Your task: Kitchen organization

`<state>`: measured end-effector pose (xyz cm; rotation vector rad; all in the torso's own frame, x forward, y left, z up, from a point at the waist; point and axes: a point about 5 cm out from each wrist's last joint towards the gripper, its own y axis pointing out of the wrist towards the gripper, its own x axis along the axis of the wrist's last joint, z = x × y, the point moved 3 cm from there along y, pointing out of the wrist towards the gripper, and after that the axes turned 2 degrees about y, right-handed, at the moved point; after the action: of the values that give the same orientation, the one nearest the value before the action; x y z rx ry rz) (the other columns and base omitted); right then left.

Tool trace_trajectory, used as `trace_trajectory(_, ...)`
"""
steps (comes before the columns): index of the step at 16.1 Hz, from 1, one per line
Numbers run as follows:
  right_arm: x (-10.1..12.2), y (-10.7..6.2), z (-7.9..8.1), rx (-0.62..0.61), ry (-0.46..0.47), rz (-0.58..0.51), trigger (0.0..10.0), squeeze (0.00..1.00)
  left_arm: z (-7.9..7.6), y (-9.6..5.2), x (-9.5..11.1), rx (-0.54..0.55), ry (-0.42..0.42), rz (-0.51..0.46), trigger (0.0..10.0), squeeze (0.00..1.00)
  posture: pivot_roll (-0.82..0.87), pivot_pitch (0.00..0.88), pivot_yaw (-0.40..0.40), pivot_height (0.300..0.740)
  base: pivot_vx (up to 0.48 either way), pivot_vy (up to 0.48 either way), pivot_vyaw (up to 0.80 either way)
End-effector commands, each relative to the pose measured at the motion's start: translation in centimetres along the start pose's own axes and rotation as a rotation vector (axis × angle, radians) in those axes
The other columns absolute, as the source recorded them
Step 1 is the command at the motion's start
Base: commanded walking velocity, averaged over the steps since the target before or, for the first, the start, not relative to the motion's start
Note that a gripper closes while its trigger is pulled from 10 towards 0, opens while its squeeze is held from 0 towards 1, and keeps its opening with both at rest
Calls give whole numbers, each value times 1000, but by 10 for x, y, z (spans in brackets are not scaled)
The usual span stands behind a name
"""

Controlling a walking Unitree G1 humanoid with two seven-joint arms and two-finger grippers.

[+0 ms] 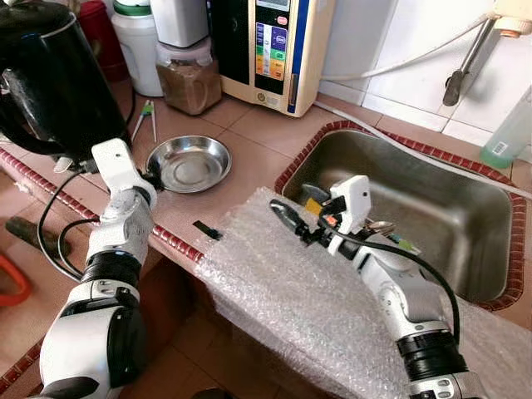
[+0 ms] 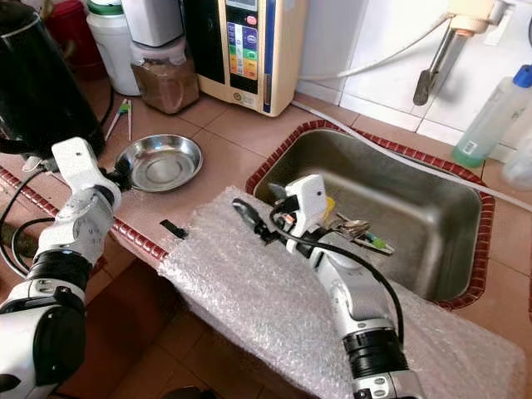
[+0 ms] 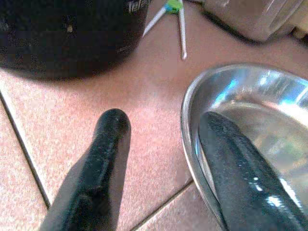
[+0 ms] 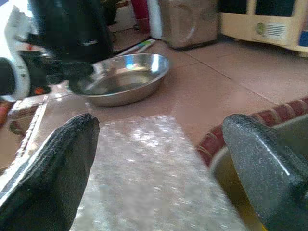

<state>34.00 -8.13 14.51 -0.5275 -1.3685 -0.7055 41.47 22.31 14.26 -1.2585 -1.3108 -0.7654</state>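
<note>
tiled counter (image 1: 249, 137): left pincer (image 3: 159, 139) apart astride steel bowl (image 1: 189, 163) rim, right pincer (image 4: 159, 144) apart.

Little legible text on this counter

You are looking at a black kettle (image 3: 67, 33) that is showing pale lettering near its base in the left wrist view, cut off at the frame edge and too blurred to read with any confidence; the cream appliance (image 1: 278, 50) against the wall is carrying a column of coloured button labels and a blue strip down its front, yet the characters are coming out too small to make out; the green bottle (image 1: 509, 133) by the sink is wearing a white label with printing you cannot resolve; nothing else is offering words or numbers.
</note>
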Motion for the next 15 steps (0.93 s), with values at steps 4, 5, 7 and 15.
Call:
trace_trajectory(4,2,-4,5,49,-16,0,10000,0,-15,0,-17,-85,-15,110,10000,1000,21,56,15,740,0,0,0)
trace_trajectory(5,2,-4,5,46,-17,2,10000,0,-20,0,-20,-116,-3,131,10000,1000,20,57,17,740,0,0,0)
trace_trajectory(7,2,-4,6,45,-18,3,10000,0,-24,-1,-20,-140,16,136,10000,1000,19,57,20,740,0,0,0)
trace_trajectory(15,10,-10,21,188,7,-23,10000,0,-58,-7,-27,-387,47,209,0,0,16,56,16,740,0,0,0)
